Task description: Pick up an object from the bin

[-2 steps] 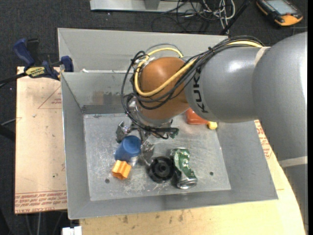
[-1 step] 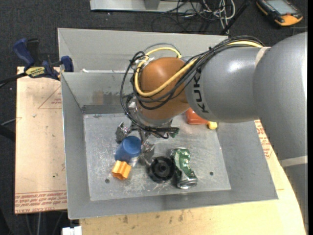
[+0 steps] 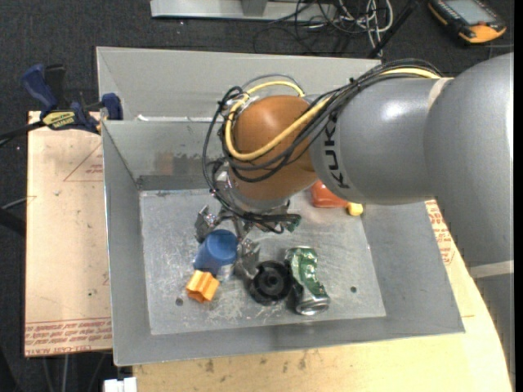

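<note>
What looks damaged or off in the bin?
The green can is crushed and dented, lying on its side at the front beside a black round part. The blue cup seems tipped over next to the claw. Nothing looks spilled.

Dark carpet covers the floor (image 3: 49, 23), with tangled cables (image 3: 377, 8) and a flat grey stand base (image 3: 237, 5) lying on it.
</note>
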Controlling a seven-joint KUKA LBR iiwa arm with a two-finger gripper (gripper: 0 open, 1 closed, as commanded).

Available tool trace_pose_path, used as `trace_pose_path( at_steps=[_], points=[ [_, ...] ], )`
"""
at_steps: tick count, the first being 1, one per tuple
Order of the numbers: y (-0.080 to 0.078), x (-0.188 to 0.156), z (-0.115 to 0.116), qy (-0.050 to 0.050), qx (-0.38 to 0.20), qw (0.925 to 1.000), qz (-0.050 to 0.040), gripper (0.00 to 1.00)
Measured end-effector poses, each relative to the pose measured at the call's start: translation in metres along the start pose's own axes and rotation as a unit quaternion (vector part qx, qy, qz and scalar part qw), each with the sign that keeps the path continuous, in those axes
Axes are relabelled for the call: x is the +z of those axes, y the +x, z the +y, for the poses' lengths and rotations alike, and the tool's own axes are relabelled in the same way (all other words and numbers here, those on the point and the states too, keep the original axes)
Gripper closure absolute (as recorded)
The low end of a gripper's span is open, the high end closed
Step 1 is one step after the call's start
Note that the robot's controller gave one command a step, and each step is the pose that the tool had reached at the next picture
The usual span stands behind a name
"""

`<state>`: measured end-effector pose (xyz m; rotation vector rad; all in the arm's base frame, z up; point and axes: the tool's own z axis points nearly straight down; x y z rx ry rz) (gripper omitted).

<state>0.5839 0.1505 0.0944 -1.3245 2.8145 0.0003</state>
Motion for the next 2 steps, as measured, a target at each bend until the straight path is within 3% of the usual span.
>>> trace_pose_path(
  at_steps=[1,2],
  points=[
    [0.004,-0.013,0.003,-0.006,0.012,0.9998,0.0113,1.0],
    [0.003,-0.03,0.003,-0.007,0.012,0.9998,0.0132,1.0]
  ],
)
